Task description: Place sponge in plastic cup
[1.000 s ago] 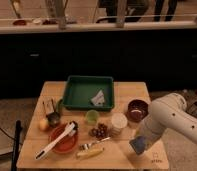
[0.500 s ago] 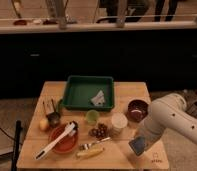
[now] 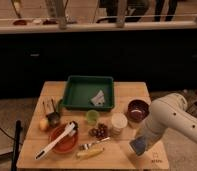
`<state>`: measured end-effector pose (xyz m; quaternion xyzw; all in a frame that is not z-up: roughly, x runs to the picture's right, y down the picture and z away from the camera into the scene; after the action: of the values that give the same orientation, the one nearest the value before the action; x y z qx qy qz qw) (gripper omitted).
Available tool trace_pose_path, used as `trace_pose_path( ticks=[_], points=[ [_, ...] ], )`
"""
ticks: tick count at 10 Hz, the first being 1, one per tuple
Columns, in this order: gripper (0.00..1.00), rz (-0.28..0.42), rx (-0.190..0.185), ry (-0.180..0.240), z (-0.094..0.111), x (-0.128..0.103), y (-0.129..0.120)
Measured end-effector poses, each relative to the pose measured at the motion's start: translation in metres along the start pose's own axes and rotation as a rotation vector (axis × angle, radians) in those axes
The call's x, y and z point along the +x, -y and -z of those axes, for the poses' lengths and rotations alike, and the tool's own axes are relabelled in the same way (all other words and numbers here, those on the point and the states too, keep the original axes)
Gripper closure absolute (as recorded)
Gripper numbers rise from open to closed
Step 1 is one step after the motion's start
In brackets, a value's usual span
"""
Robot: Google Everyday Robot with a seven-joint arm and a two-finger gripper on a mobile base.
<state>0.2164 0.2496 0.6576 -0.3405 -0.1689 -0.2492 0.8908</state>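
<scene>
The sponge (image 3: pixel 137 146), a small blue-grey block, is at the front right of the wooden table (image 3: pixel 123 158), right at the tip of my white arm. My gripper (image 3: pixel 140 141) is still, well above the table, and the arm hides how it meets the sponge. The plastic cup (image 3: pixel 92 117), short and light green, stands upright near the table's middle, just in front of the green tray. It is well to the left of the gripper and looks empty.
A green tray (image 3: pixel 79 95) at the back holds a crumpled white scrap (image 3: pixel 98 98). A cream cup (image 3: pixel 118 123) and a dark red bowl (image 3: pixel 138 109) stand between the green cup and my arm. Grapes (image 3: pixel 98 131), a red bowl with a white brush (image 3: pixel 63 140), a yellow item (image 3: pixel 90 152), an apple (image 3: pixel 43 124) and a metal cup (image 3: pixel 53 119) lie to the left.
</scene>
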Motion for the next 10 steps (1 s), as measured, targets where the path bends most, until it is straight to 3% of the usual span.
trace_pose_path(
  ticks=[2,4,10],
  points=[
    [0.78,0.027,0.000,-0.024,0.006,-0.004,0.003],
    [0.96,0.072,0.005,-0.054,0.017,-0.025,0.022],
    [1.00,0.215,0.013,-0.102,0.034,-0.070,0.075]
  ],
)
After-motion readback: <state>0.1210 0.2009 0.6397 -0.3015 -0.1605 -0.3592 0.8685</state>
